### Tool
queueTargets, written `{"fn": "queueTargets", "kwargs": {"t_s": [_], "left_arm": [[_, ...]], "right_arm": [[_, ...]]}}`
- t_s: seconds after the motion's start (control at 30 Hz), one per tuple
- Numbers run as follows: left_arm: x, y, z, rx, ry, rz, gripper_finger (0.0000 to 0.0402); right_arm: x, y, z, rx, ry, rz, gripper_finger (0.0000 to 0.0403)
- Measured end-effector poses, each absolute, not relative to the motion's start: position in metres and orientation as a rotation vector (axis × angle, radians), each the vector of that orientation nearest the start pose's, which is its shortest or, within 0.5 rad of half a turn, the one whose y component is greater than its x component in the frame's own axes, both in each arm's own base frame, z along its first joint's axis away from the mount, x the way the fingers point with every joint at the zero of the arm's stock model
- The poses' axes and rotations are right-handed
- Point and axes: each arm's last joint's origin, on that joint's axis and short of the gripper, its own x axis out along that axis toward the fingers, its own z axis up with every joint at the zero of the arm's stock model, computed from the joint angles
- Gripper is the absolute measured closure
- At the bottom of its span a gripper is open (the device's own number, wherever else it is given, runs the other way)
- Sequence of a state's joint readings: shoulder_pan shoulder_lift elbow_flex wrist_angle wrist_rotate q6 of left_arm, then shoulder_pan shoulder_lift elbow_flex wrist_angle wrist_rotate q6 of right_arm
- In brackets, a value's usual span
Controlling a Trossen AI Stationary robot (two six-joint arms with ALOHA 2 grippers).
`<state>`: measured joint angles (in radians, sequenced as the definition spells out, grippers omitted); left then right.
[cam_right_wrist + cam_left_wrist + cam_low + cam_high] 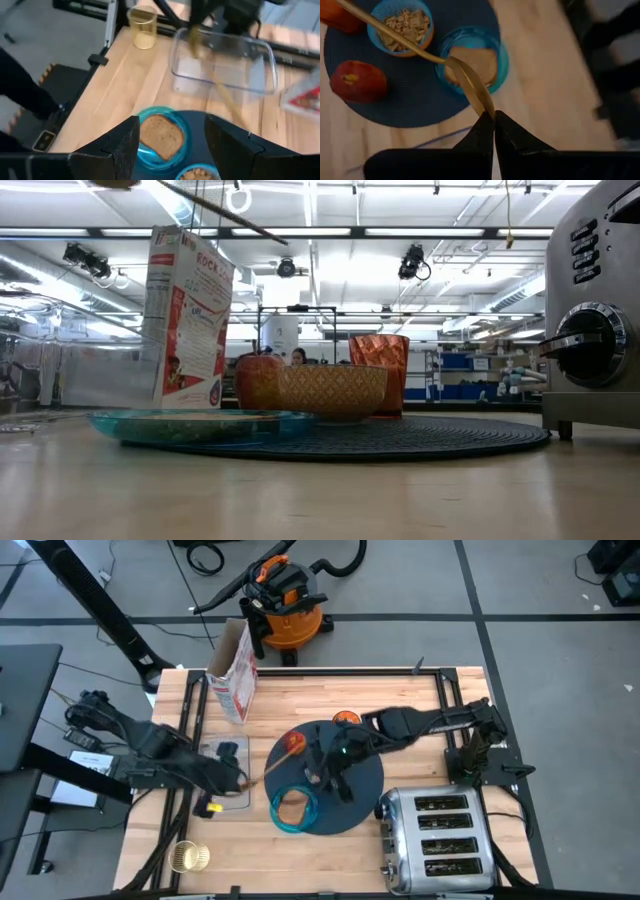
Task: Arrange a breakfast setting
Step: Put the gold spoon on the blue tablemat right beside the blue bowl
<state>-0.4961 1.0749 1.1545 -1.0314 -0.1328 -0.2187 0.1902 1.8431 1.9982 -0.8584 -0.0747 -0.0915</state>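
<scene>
left pincer: fingers pressed together, arm angled inward | right pincer: fingers spread, arm extended inward

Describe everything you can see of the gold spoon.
The gold spoon is a slim, shiny, metal-looking piece with a long thin handle. The left gripper is shut on its bowl end and holds it in the air, tilted. The handle reaches out above the small blue bowl of cereal and the dark round mat. Whether it touches the bowl's contents cannot be told.

Two dark, matte black jointed arms; tapered black fingers on the left, broad angular black fingers on the right.
</scene>
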Motion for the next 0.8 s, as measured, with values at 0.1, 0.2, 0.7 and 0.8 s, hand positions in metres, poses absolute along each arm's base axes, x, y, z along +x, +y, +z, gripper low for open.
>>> {"fn": "queueTargets", "kwargs": {"t_s": [0.1,0.2,0.7,0.8], "left_arm": [[0.184,-0.094,0.324,0.222,0.99,-0.225,0.0395],[0.199,-0.099,0.321,0.382,1.038,-0.165,0.0395],[0.261,-0.127,0.325,1.238,1.128,0.091,0.0395],[0.266,-0.128,0.325,1.383,1.133,0.12,0.0395]], "right_arm": [[0.393,0.057,0.392,-0.012,0.71,0.234,0.0176],[0.395,0.038,0.392,0.084,0.721,0.238,0.0176],[0.399,-0.009,0.379,0.18,0.745,0.263,0.0177],[0.398,-0.009,0.378,0.204,0.758,0.275,0.0179]]}}
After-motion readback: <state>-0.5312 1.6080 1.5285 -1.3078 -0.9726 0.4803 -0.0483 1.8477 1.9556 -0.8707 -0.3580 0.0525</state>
